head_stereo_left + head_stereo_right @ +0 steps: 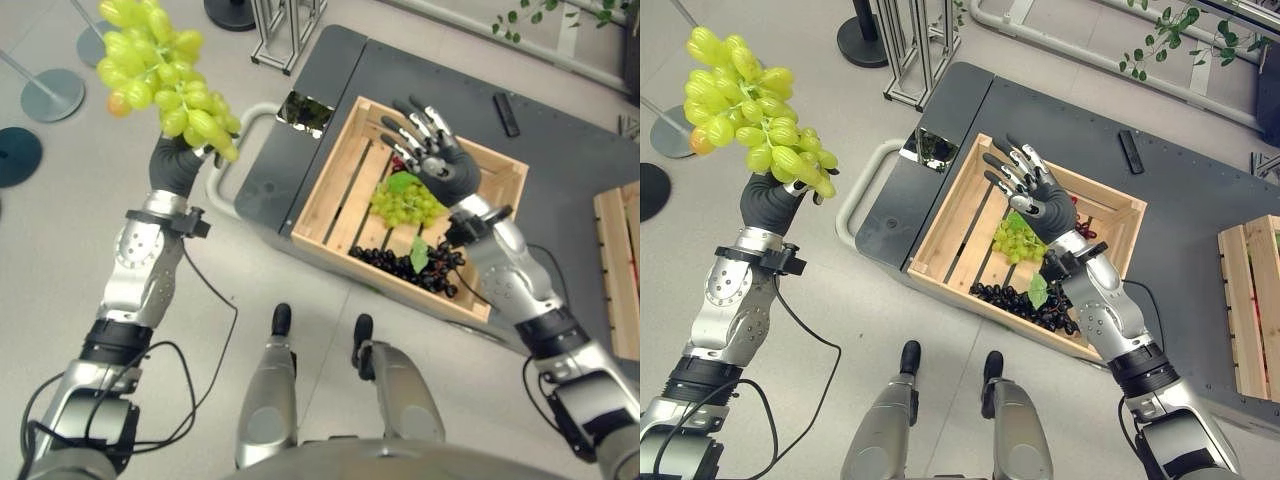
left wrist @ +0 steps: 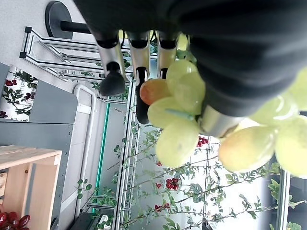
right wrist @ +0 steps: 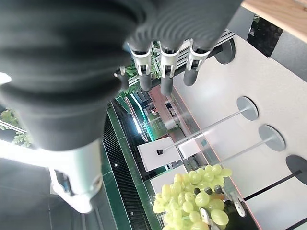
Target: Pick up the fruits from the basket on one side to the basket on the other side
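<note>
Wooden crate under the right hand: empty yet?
Not empty. The wooden crate holds green grapes and dark grapes; the open right hand hovers above.

— Where's everything sitting?
— The slatted wooden crate [image 1: 340,170] rests on the dark grey platform [image 1: 560,150]; a green grape bunch [image 1: 405,203] and black grape bunch [image 1: 410,265] lie inside.
— And left of it?
— The robot's left hand [image 1: 178,165] lifts a second green grape cluster [image 1: 160,75] over the floor.

- No text, label, number or sign can be read in any of the views.
- The light wooden slatted crate [image 1: 340,180] bears no print on its boards.
- The small black bar-shaped object [image 1: 507,113] on the dark grey platform [image 1: 560,150], upper right of the frame, shows no legible marking.
</note>
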Robot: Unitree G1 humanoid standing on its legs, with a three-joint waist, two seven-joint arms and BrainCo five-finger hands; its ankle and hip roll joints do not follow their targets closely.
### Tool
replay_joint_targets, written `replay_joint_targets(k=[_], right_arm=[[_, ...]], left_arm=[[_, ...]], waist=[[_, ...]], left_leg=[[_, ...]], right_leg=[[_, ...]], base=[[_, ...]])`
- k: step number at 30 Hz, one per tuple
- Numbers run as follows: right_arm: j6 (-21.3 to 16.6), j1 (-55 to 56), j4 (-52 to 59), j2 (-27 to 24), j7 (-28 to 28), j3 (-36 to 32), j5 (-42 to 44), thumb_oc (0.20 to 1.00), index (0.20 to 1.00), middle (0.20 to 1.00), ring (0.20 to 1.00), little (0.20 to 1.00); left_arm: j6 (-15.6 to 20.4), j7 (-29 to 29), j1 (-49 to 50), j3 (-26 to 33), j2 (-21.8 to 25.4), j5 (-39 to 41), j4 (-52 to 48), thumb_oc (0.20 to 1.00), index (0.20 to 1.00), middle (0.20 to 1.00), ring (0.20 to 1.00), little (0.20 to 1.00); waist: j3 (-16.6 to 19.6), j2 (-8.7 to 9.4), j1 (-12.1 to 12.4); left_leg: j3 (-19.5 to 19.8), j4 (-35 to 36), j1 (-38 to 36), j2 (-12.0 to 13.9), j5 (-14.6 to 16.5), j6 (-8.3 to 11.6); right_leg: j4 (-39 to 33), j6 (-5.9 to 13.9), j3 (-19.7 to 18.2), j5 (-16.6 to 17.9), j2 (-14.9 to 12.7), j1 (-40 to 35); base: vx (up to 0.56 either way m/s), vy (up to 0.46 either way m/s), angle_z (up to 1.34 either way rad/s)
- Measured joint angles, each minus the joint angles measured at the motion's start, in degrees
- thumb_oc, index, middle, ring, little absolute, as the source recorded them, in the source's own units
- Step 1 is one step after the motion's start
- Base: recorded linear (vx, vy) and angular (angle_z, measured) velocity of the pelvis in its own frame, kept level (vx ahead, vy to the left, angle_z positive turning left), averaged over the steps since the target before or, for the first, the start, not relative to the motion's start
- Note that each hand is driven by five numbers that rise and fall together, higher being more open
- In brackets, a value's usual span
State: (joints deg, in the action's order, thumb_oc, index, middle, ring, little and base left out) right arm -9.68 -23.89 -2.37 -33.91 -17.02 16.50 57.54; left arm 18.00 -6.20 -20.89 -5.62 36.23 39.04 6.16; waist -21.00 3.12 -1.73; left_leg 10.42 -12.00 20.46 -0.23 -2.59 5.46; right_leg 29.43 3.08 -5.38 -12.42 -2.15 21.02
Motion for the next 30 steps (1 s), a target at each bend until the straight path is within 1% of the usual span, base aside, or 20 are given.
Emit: replay_joint_targets(k=[1,3,4,5,6,7,8,10,11,12,13,14,16,19,20,21,22,25,27,30], right_arm=[[0.0,-0.4,0.0,-0.4,-0.1,0.0,-0.1,1.000,1.000,1.000,1.000,1.000],[0.0,-0.9,0.1,-0.3,-0.2,0.3,-0.1,1.000,1.000,1.000,1.000,1.000],[0.0,-0.9,0.1,-0.3,-0.3,0.4,-0.1,1.000,1.000,1.000,1.000,1.000],[0.2,-0.7,0.1,-0.5,-0.3,0.3,-0.1,1.000,1.000,1.000,1.000,1.000],[0.1,-0.4,0.2,-1.0,-0.3,0.1,-0.1,1.000,1.000,1.000,1.000,1.000],[0.2,-0.5,0.0,-1.3,-0.3,0.1,-0.1,1.000,1.000,1.000,1.000,1.000],[0.2,-0.5,0.4,-2.2,-0.3,0.1,-0.1,1.000,1.000,1.000,1.000,1.000],[-0.1,0.4,0.9,-3.1,-0.4,-0.7,-0.1,1.000,1.000,1.000,1.000,1.000],[-0.1,0.4,0.9,-3.1,-0.4,-0.7,-0.1,1.000,1.000,1.000,1.000,1.000],[-0.1,4.8,2.9,-4.1,-0.2,-2.6,-0.5,1.000,1.000,1.000,1.000,1.000],[0.0,6.4,4.1,-4.8,-0.2,-3.3,-0.6,1.000,1.000,1.000,1.000,1.000],[-0.2,6.9,4.3,-5.9,-0.1,-3.8,-1.0,1.000,1.000,1.000,1.000,1.000],[-0.3,7.5,4.6,-6.7,0.0,-6.0,-1.9,1.000,1.000,1.000,1.000,1.000],[-0.8,11.5,4.8,-7.0,0.2,-11.4,-2.9,1.000,1.000,1.000,1.000,1.000],[-0.9,12.1,4.7,-6.9,0.3,-12.4,-3.0,1.000,1.000,1.000,1.000,1.000],[-1.1,13.6,4.7,-6.4,0.5,-14.0,-3.1,1.000,1.000,1.000,1.000,1.000],[-1.2,14.9,5.0,-5.4,0.5,-15.3,-3.2,1.000,1.000,1.000,1.000,1.000],[-1.6,16.1,5.2,-4.4,0.9,-16.1,-4.1,1.000,1.000,1.000,1.000,1.000],[-1.8,17.7,5.6,-3.5,1.3,-18.2,-5.5,1.000,1.000,1.000,1.000,1.000],[-2.1,18.3,5.9,-1.7,1.5,-18.6,-6.6,1.000,1.000,1.000,1.000,1.000]], left_arm=[[0.4,0.1,0.3,0.3,0.7,0.0,-0.1,0.200,0.200,0.200,0.200,0.200],[1.2,0.9,0.3,0.8,0.7,0.0,-0.1,0.200,0.200,0.200,0.200,0.200],[1.4,1.0,0.1,0.8,0.7,0.0,-0.1,0.200,0.200,0.200,0.200,0.200],[1.4,1.2,0.6,0.6,0.7,0.0,0.0,0.200,0.200,0.200,0.200,0.200],[1.4,1.2,0.6,0.6,0.7,-0.1,0.0,0.200,0.200,0.200,0.200,0.200],[1.4,1.2,0.6,0.5,0.6,0.0,0.0,0.200,0.200,0.200,0.200,0.200],[1.4,1.2,1.0,0.5,0.8,-0.1,0.0,0.200,0.200,0.200,0.200,0.200],[1.5,1.2,1.9,0.6,0.7,-0.1,-0.1,0.200,0.200,0.200,0.200,0.200],[1.5,1.2,1.9,0.6,0.7,-0.1,-0.1,0.200,0.200,0.200,0.200,0.200],[1.3,0.9,3.0,-0.2,-0.1,-0.1,-0.2,0.200,0.200,0.200,0.200,0.200],[1.2,0.8,3.4,-0.3,-0.3,-0.1,-0.3,0.200,0.200,0.200,0.200,0.200],[1.2,0.7,4.4,-0.2,0.1,-0.1,-0.3,0.200,0.200,0.200,0.200,0.200],[1.2,0.1,5.8,1.2,0.0,-0.2,-0.3,0.200,0.200,0.200,0.200,0.200],[1.3,-1.3,5.1,2.3,-1.7,-0.3,-0.6,0.200,0.200,0.200,0.200,0.200],[1.3,-1.4,4.9,2.3,-1.6,-0.3,-0.7,0.200,0.200,0.200,0.200,0.200],[1.2,-2.3,4.5,2.2,-1.5,-0.4,-0.5,0.200,0.200,0.200,0.200,0.200],[1.1,-2.6,4.5,2.2,-1.6,-0.5,-0.5,0.200,0.200,0.200,0.200,0.200],[1.2,-2.9,4.0,2.3,-1.3,-0.6,-0.5,0.200,0.200,0.200,0.200,0.200],[1.1,-3.5,4.2,2.2,-1.4,-1.3,0.4,0.200,0.200,0.200,0.200,0.200],[1.1,-3.2,5.8,3.3,-1.4,-2.3,0.1,0.200,0.200,0.200,0.200,0.200]], waist=[[0.2,0.38,1.6],[0.3,0.18,4.0],[0.2,0.22,3.9],[0.3,-0.19,4.7],[0.3,-0.21,3.9],[0.3,-0.25,3.5],[0.3,-0.29,4.2],[0.3,-0.69,4.0],[0.3,-0.69,4.0],[0.3,-0.70,4.0],[0.3,-0.41,2.5],[0.3,-0.15,1.8],[0.2,0.18,1.7],[0.1,0.61,-1.7],[0.0,0.59,-2.4],[-0.1,0.90,-2.2],[-0.1,0.87,-2.4],[-0.4,0.67,-3.8],[-0.8,0.11,-3.6],[-1.3,-0.22,-2.1]], left_leg=[[-0.4,-0.1,0.7,0.5,0.3,0.15],[0.3,0.2,2.0,2.0,-0.4,1.64],[0.9,0.5,2.4,2.3,-0.8,2.18],[2.6,1.1,3.1,3.3,-1.5,3.12],[3.7,1.5,3.2,3.6,-2.0,3.70],[4.6,1.9,3.4,4.0,-2.4,3.61],[5.6,3.6,3.3,5.2,-3.1,3.87],[7.1,8.4,3.1,6.9,-6.2,-0.40],[7.1,8.4,3.1,6.9,-6.2,-0.40],[-2.0,13.6,2.9,10.2,1.6,-5.62],[-6.0,13.4,3.3,10.3,4.9,-4.20],[-11.3,6.5,4.2,10.8,3.6,-2.88],[-12.9,-5.5,2.6,9.9,4.6,-1.22],[-15.9,-10.7,-1.8,9.1,6.2,1.15],[-16.1,-9.6,-2.8,9.0,5.7,0.75],[-20.6,-10.4,-5.6,10.4,7.6,2.85],[-22.2,-10.4,-6.5,11.0,7.4,2.96],[-24.8,-3.2,-9.3,10.3,7.3,2.16],[-30.6,1.5,-9.9,11.0,6.3,1.10],[-29.1,1.1,-9.7,9.9,5.0,1.11]], right_leg=[[-0.1,0.30,-2.2,-1.1,0.8,1.1],[1.5,-0.79,-0.3,-0.8,2.0,3.2],[1.3,-1.31,0.5,-0.7,1.8,3.6],[2.6,-1.84,2.4,-0.8,3.7,3.8],[2.6,-3.16,3.8,-2.0,4.1,3.4],[2.5,-3.96,4.5,-1.9,3.7,3.5],[3.2,-4.67,6.1,-2.1,5.4,3.6],[2.4,-6.75,9.3,-1.6,6.7,3.3],[2.4,-6.75,9.3,-1.6,6.7,3.3],[1.8,-9.19,12.4,-0.8,5.6,3.0],[0.5,-9.33,12.4,-0.4,3.9,3.0],[-0.8,-10.32,14.4,0.0,2.0,2.5],[-2.0,-10.79,16.6,0.2,0.1,2.0],[-4.0,-11.05,21.0,1.3,-2.0,0.8],[-4.8,-10.98,20.8,1.8,-1.7,0.8],[-5.9,-11.51,24.7,2.3,-2.8,0.2],[-6.6,-11.45,25.2,2.8,-2.7,0.0],[-7.3,-10.58,25.5,4.1,-2.5,0.5],[-9.0,-8.95,27.4,5.6,-3.7,0.2],[-10.3,-7.92,27.1,7.5,-4.4,0.1]], base=[[-0.17,-0.210,-0.06],[-0.13,-0.225,-0.07],[-0.07,-0.173,0.25],[-0.09,-0.250,0.48],[-0.04,-0.151,0.62],[-0.07,-0.198,0.65],[-0.09,-0.185,0.67],[-0.14,-0.155,0.64],[-0.15,-0.107,1.13],[-0.17,-0.137,1.36],[-0.22,-0.207,2.01],[-0.19,-0.229,1.33],[-0.10,-0.203,0.99],[-0.01,-0.087,1.23],[0.03,-0.064,1.40],[0.04,-0.037,0.94],[-0.02,-0.008,0.90],[0.00,0.056,1.00],[0.06,0.159,0.80],[0.01,0.087,0.26]])
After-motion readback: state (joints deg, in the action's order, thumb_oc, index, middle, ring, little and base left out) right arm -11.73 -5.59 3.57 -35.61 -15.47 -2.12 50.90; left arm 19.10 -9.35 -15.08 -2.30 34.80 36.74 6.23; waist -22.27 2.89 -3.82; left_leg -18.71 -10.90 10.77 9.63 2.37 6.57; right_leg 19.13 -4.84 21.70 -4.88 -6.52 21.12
